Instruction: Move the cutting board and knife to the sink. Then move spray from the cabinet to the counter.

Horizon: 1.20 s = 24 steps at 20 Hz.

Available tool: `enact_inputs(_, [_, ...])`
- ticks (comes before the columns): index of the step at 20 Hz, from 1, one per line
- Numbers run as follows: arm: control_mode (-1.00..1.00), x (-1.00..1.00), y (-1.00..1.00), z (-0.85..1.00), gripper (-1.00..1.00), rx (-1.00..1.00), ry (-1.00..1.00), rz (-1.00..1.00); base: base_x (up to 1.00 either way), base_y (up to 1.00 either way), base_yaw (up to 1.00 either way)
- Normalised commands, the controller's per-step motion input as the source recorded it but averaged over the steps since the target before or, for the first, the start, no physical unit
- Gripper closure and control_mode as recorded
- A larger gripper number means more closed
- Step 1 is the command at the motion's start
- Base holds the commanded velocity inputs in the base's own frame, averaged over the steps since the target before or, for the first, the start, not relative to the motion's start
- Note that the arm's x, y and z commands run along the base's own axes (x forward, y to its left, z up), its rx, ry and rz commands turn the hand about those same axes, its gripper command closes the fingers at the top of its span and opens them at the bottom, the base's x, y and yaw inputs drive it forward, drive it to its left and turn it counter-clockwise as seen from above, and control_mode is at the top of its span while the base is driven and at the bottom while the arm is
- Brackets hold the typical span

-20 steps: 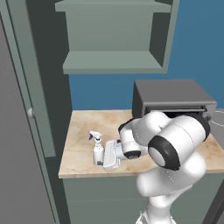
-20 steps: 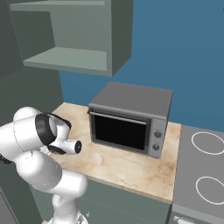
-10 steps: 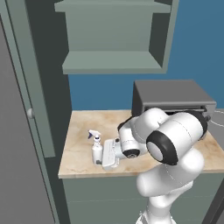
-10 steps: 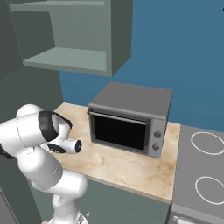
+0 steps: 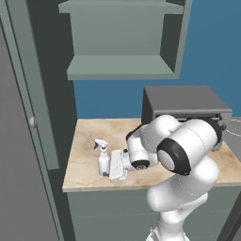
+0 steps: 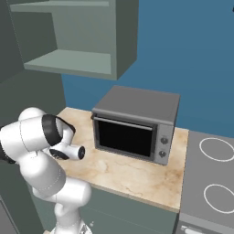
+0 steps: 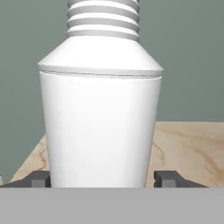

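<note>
The spray (image 5: 103, 161), a small white bottle with a trigger nozzle, stands upright on the beige counter (image 5: 89, 141) near its front left corner. My gripper (image 5: 105, 172) reaches in from the right, level with the bottle's lower body. In the hand view the spray (image 7: 100, 113) rises between my two fingertips (image 7: 169, 178). The gripper (image 7: 103, 179) is open, with a thin gap at the right tip. The cabinet (image 5: 117, 66) hangs above with bare shelves, its door (image 5: 28, 94) swung open at the left. The cutting board, the knife and the sink are out of view.
A grey box-shaped oven (image 5: 183, 101) stands on the counter right of the arm, its dark glass door (image 6: 125, 137) shut. A stove top (image 6: 210, 178) with ring burners lies beyond the counter's right end. The counter's front edge runs just before the bottle.
The arm's elbow has shifted slightly to the left. The spray stands in the same spot on the counter.
</note>
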Motion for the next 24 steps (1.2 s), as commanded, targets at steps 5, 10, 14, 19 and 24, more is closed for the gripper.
enact_inputs(5, [-1.0,0.0,-0.14,-0.19,-1.0,0.0,-0.03,0.0,0.0,0.0,0.0])
enact_inputs(10, [-1.0,-0.05,-0.12,-0.15,-1.0,0.0,-0.06,0.0,0.0,0.0,0.0])
enact_inputs(14, [-1.0,-0.06,-0.18,-0.11,-1.0,0.0,-0.01,0.0,0.0,0.0,0.0])
enact_inputs(19, [-1.0,-0.07,-0.19,-0.01,-1.0,0.0,-0.03,0.0,0.0,0.0,0.0])
enact_inputs(24, [-1.0,-0.16,-0.24,0.21,-1.0,-0.01,0.0,0.0,0.0,0.0,0.0])
